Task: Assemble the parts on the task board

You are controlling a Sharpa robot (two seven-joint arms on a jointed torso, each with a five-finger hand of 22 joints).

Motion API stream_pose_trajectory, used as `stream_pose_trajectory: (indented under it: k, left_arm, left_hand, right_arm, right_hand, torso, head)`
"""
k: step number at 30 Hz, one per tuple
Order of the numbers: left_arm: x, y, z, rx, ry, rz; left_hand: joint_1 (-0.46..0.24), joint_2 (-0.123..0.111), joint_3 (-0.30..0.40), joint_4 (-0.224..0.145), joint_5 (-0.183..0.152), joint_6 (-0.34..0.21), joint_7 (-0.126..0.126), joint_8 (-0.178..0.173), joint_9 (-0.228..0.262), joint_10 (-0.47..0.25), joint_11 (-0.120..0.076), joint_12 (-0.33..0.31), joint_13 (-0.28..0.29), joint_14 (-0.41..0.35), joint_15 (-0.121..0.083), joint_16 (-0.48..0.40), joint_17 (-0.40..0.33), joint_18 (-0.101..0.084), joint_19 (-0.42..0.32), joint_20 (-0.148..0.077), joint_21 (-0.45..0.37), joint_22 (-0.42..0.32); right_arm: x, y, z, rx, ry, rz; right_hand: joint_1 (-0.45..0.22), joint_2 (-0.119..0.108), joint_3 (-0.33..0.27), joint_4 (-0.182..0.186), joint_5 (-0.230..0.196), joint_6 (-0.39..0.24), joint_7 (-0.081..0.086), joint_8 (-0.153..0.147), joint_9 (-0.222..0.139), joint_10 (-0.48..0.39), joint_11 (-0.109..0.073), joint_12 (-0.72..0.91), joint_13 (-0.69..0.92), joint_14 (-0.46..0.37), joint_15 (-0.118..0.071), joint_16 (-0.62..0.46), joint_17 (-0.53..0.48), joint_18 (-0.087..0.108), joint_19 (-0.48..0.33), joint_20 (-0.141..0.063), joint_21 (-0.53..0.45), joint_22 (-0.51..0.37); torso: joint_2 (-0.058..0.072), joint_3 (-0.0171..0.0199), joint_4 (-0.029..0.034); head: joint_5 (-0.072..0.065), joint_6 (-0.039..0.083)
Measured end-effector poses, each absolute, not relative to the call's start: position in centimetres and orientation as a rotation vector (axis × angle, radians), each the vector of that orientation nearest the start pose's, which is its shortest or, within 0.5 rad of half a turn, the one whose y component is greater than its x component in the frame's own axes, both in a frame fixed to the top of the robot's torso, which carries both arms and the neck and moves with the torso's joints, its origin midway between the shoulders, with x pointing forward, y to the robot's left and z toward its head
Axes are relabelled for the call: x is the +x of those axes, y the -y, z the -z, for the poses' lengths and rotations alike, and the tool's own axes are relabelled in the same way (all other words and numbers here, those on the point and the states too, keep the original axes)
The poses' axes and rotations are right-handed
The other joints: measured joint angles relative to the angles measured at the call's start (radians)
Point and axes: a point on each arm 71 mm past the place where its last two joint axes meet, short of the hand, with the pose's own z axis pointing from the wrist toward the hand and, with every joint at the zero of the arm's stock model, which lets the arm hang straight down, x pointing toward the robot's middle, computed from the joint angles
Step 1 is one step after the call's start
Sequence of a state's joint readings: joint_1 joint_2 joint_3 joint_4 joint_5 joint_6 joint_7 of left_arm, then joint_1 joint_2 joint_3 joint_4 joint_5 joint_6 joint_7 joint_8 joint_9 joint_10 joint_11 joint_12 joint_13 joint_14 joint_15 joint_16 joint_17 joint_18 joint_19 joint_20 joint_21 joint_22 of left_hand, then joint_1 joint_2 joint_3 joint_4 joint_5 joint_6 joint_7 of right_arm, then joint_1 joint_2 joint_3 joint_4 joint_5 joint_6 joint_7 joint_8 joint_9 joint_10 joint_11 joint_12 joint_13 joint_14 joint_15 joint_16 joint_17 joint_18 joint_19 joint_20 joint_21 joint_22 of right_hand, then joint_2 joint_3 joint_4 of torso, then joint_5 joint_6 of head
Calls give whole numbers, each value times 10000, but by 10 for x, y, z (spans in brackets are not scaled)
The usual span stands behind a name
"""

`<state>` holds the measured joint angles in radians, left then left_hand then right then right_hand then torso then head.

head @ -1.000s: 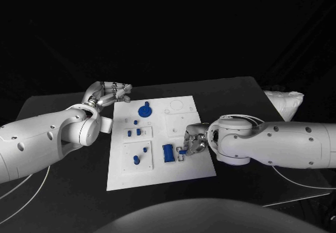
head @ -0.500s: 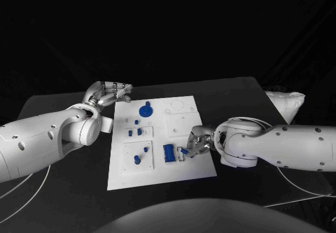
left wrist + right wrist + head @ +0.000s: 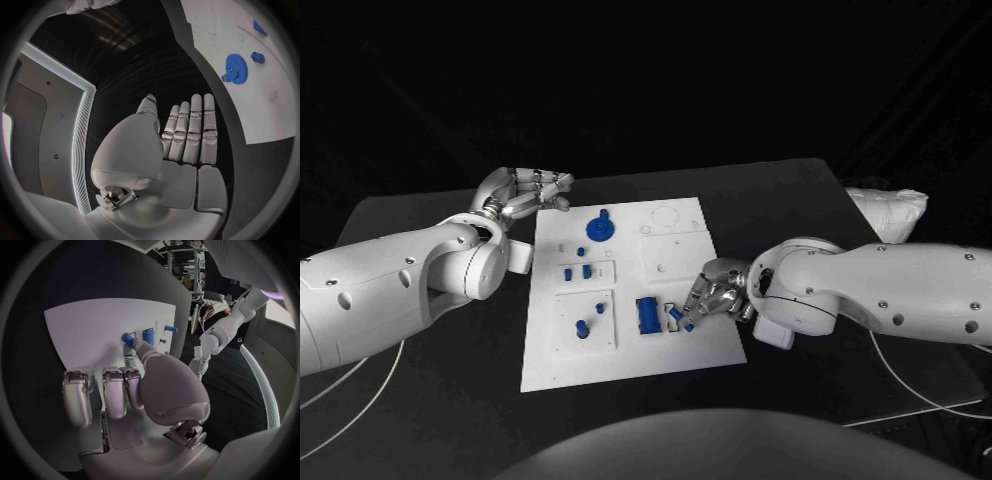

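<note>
The white task board [image 3: 682, 250] lies in the middle of the black table. On it are a blue gear [image 3: 597, 227], small blue pieces [image 3: 574, 272], blue pegs [image 3: 589, 318] and a blue block [image 3: 648, 315]. My right hand [image 3: 710, 298] is at the board's right side and pinches a small blue part [image 3: 678, 314] just right of the block. The right wrist view shows its fingertips [image 3: 133, 343] on that part [image 3: 127, 338], beside the block [image 3: 148, 336]. My left hand [image 3: 524, 190] hovers off the board's far left corner, flat and holding nothing [image 3: 184, 142], with the gear [image 3: 236, 66] nearby.
A white crumpled bag [image 3: 888, 208] sits at the table's right edge. Thin cables [image 3: 920, 400] trail under the right arm. Bare black table [image 3: 776, 200] lies beyond the board and to its right.
My right hand has hardly moved, but its wrist has turned. The fingertips stay at the small blue part beside the block. The left hand has not moved.
</note>
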<state>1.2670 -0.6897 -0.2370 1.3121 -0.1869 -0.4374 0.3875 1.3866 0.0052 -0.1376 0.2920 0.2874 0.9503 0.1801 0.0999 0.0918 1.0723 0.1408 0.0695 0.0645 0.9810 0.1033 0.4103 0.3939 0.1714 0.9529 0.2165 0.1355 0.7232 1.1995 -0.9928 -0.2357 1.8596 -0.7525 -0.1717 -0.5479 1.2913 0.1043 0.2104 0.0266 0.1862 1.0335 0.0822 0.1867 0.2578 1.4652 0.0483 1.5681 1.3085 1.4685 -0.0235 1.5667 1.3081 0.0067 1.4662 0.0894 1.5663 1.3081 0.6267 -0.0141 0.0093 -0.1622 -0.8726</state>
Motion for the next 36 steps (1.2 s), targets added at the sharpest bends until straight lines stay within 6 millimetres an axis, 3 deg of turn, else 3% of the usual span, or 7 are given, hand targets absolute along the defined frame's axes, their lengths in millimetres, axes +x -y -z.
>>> stream_pose_trajectory:
  k: [8, 12, 14, 36]
  left_arm:
    - [516, -201, 220, -8621, -15238, 12429]
    - [516, -201, 220, -8621, -15243, 12430]
    - [516, -201, 220, -8621, -15245, 12429]
    - [516, -201, 220, -8617, -15249, 12415]
  left_hand:
    - [0, 0, 0, 0, 0, 0, 0, 0, 0, 0, 0, 0, 0, 0, 0, 0, 0, -1, 0, 0, 0, 0]
    - [0, 0, 0, 0, 0, 0, 0, 0, 0, 0, 0, 0, 0, 0, 0, 0, 0, -1, 0, 0, 0, 1]
    - [0, 0, 0, 0, 0, 0, 0, 0, -1, 0, 0, 0, 0, 0, 0, 0, 0, 0, 0, 0, 0, 0]
    - [0, 0, 0, 0, 0, 0, 0, 0, -1, 0, 0, 0, 0, 0, 0, 0, 0, -1, 0, 0, 0, 0]
  right_arm:
    - [369, 201, 268, 7432, -25310, -6250]
    - [370, 201, 270, 7961, -25484, -6135]
    - [370, 201, 271, 8161, -25518, -6050]
    - [371, 200, 274, 9197, -25257, -5652]
  right_hand:
    - [1, -1, 54, 55, -4, 3, 3, -94, -1, 0, 0, 0, 0, 0, 0, 0, 0, 0, 0, 1, 0, -1]
    - [2, -2, 54, 55, -10, 251, 251, -93, -11, 0, 1, 0, 0, 0, 1, 0, -1, 0, 0, 1, 0, -1]
    - [2, -2, 54, 55, -11, 284, 284, -92, -37, 0, 1, 0, 0, 0, 1, 0, -1, 0, -1, 1, 0, -2]
    - [1, -7, -3, 115, -38, 374, 374, -134, -66, 0, 0, 0, 0, -1, 1, 0, -4, 0, -1, 1, 0, -4]
  torso:
    - [1, 3, -1]
    - [1, 3, -1]
    - [1, 3, 0]
    - [1, 3, -1]
  head:
    - [0, 0]
    - [-6, 0]
    - [-6, 0]
    - [-14, 0]
